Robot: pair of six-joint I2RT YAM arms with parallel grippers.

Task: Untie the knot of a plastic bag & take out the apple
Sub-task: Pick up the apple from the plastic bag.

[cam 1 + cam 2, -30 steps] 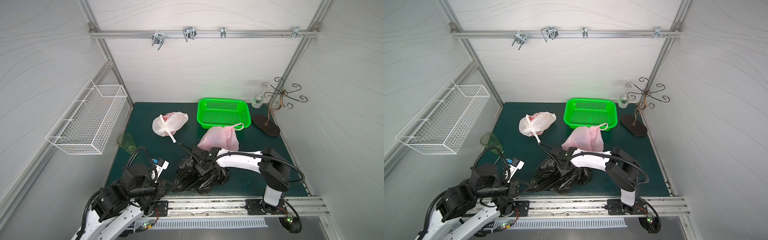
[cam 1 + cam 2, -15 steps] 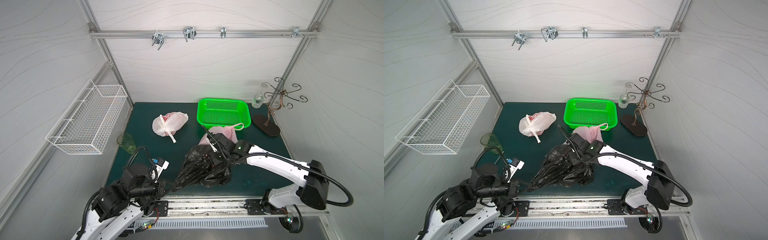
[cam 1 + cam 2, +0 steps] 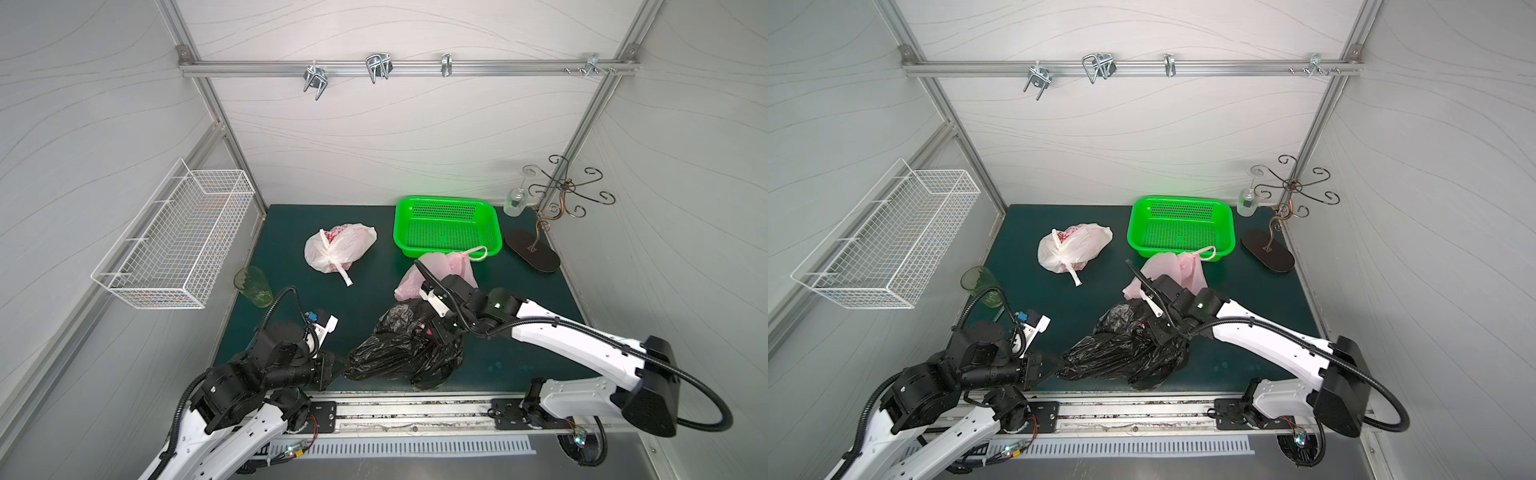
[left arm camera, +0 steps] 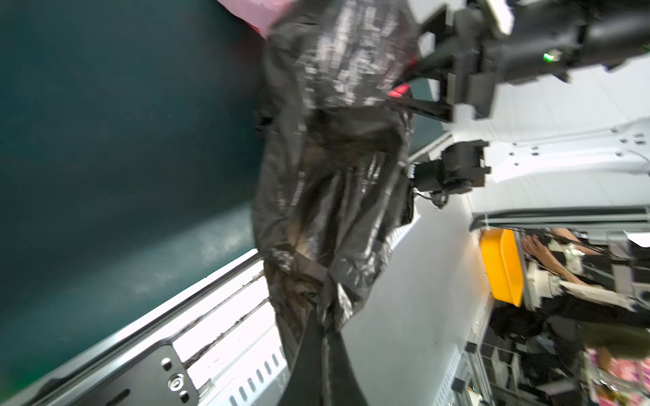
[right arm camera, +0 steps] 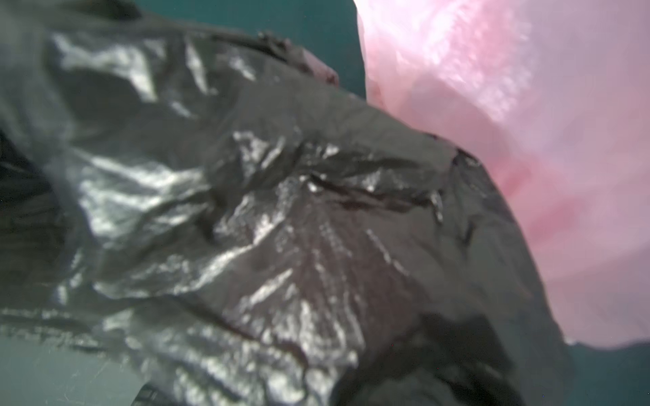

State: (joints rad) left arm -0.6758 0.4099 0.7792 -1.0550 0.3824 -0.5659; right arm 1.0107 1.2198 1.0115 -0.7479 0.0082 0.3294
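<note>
Near the front edge of the mat (image 3: 286, 245), about the middle, lies the crumpled black bag (image 3: 399, 353), seen in both top views (image 3: 1117, 353). The left gripper (image 3: 343, 365) reaches in from the near left, at the bag's twisted near-left tail. In the left wrist view its fingers (image 4: 306, 351) stand close together with that tail running between them. Whether they pinch it cannot be told.

The right gripper (image 3: 436, 332) comes in from the right and bears on the bag's far right part. Its jaws, partly spread, close on a bulge of plastic there. A red patch (image 4: 401, 92) shows between the fingers, but too little of it is seen to tell whether it is the apple.

Just beyond the black bag and touching it sits a pink bag (image 3: 449, 266), which fills one side of the right wrist view (image 5: 510, 140). Behind the pink bag stands a green basket (image 3: 446, 200). A knotted white bag (image 3: 338, 249) lies far left of centre, apart from the others. A green cup (image 3: 253, 286) stands upright at the mat's left edge.
</note>
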